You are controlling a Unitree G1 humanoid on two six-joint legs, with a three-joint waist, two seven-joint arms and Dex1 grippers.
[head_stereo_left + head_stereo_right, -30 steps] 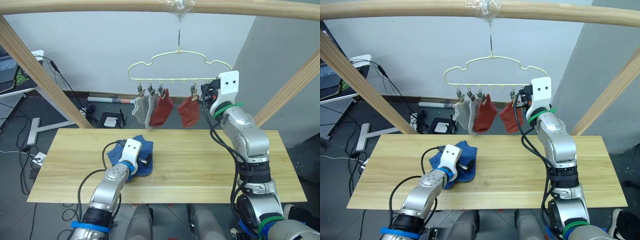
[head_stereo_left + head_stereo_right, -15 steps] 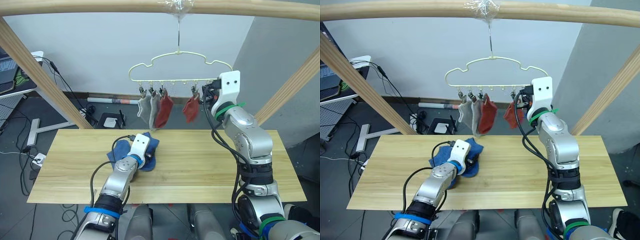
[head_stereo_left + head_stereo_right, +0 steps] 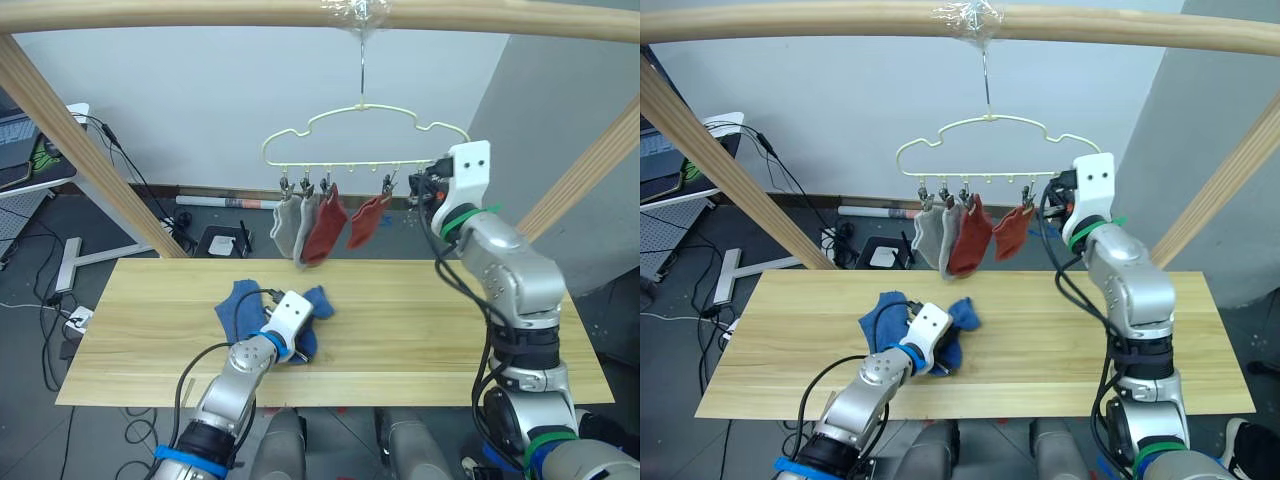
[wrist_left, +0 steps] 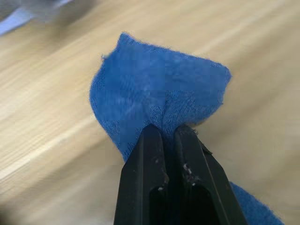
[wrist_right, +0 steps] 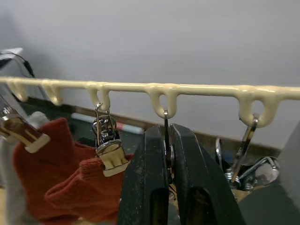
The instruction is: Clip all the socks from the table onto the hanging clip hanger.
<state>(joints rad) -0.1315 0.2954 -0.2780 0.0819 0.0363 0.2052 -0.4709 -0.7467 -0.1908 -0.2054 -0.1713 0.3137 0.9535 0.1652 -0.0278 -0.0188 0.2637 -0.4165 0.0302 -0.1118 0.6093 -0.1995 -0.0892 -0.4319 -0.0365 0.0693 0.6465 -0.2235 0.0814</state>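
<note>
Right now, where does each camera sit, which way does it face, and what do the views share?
Head stereo pair: looks forward and down at the light plank table; both arms show.
Left wrist: looks along the left gripper, shut on a blue knit sock.
Right wrist: looks along the right gripper, shut on a metal clip of the pale yellow wire hanger.
Shared: rust-red socks.

So from my seat: clip hanger (image 3: 365, 135) hangs above the table's (image 3: 420, 330) far edge, four socks (image 3: 318, 225) clipped along its bar. Two more socks (image 3: 258, 312) sit left of center on the table. Right gripper (image 5: 167, 154) is up at the hanger's right end.
</note>
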